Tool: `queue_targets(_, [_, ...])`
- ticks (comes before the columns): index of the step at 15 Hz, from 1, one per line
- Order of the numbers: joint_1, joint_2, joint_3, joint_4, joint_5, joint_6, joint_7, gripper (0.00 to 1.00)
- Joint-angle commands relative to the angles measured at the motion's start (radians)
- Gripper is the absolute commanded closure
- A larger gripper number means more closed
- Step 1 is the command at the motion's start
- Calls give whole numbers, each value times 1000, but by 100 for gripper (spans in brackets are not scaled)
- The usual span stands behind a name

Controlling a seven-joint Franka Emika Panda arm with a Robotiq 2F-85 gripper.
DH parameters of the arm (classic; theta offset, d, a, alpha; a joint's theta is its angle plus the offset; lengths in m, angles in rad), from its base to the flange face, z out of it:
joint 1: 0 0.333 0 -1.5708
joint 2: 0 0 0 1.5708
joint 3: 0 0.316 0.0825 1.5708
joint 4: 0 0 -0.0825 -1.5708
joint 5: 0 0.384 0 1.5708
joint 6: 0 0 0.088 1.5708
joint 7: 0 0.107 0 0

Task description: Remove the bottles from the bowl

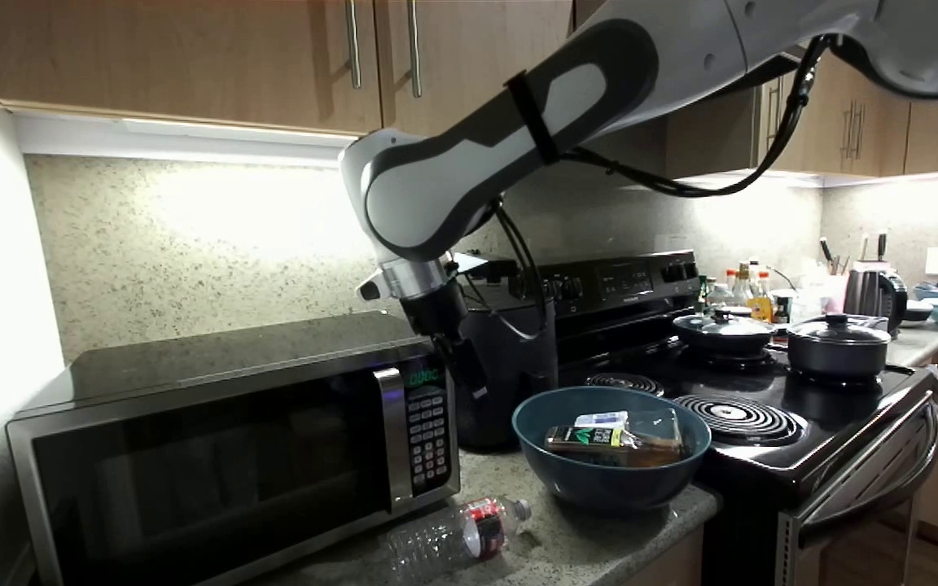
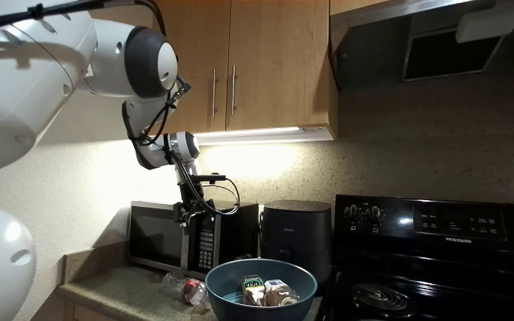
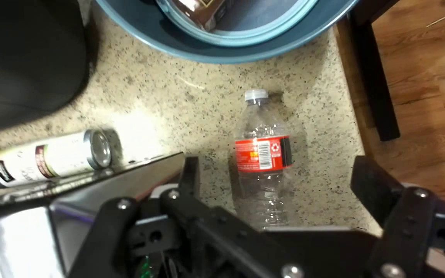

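- See a clear, ribbed, red-labelled plastic bottle [image 3: 263,156] lying on the speckled stone counter [image 3: 149,69], near but outside the deep, glossy blue bowl [image 1: 607,491].
- Find inside the bowl a brownish, black-and-green-labelled bottle [image 1: 589,439], apparently plastic, just beside a paler, white-labelled container [image 2: 280,294], likely another bottle; cannot tell about contact.
- Read the black two-finger gripper [image 3: 276,166] as spread wide, pinching nothing, above the clear bottle.
- Expect, judging by thin plastic, light weight, slick sides and easy denting; cannot tell about liquid inside.
- Take hold across the red label, around mid-body; squeeze softly, keeping off the bowl's wall.
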Motion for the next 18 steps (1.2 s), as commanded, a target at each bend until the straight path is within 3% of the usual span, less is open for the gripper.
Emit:
queue_targets(1, [-24, -151, -20, -143, 15, 34, 159, 0])
queue_targets(11, [-87, -442, -68, -501, 32, 53, 634, 0])
queue_targets(12, [-81, -369, -60, -402, 10, 9, 551, 0])
queue_targets(18, [-94, -386, -73, -458, -7, 21, 636, 0])
